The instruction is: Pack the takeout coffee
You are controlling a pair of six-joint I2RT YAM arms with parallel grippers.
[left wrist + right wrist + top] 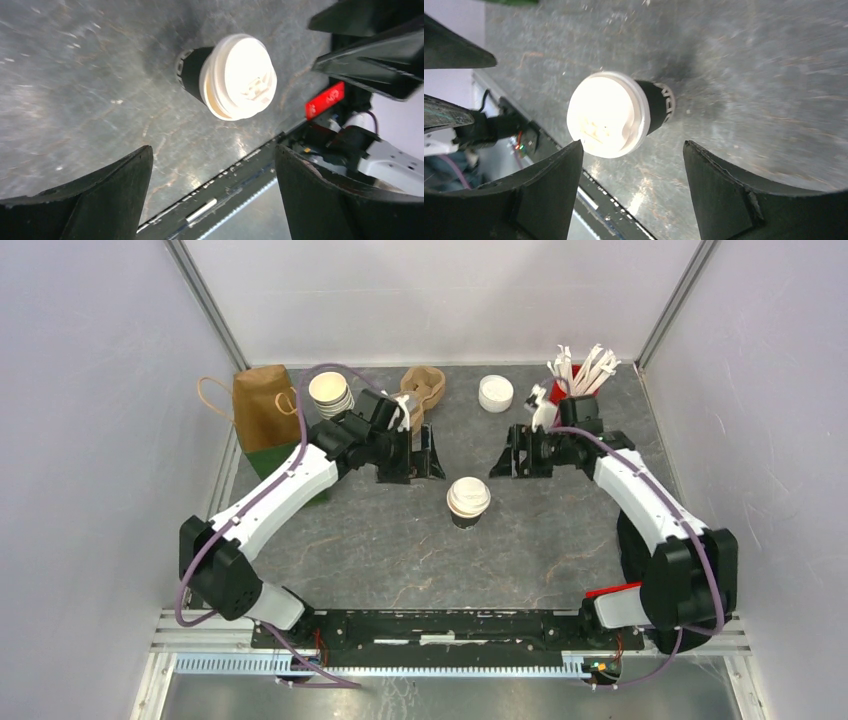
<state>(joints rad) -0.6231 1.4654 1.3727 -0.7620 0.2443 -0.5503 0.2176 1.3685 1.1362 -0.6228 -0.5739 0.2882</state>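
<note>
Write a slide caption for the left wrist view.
Open left fingers frame the lidded black coffee cup standing on the table.

Overexposed coffee lid [606, 114], perhaps overhead glare

In the top view the takeout coffee [468, 502] stands on the table [400, 560], just right of the frame's centre. The left gripper [412, 468] is up and to its left, and the right gripper [520, 464] is up and to its right. Neither touches the cup. Along the table's upper edge, from left to right, sit a bag [262, 405], a stack of cups [330, 393], a cup carrier [424, 388], a stack of lids [495, 393] and a holder of sticks [580, 370]. In each wrist view the cup lies above the gap between the parted fingers.
</note>
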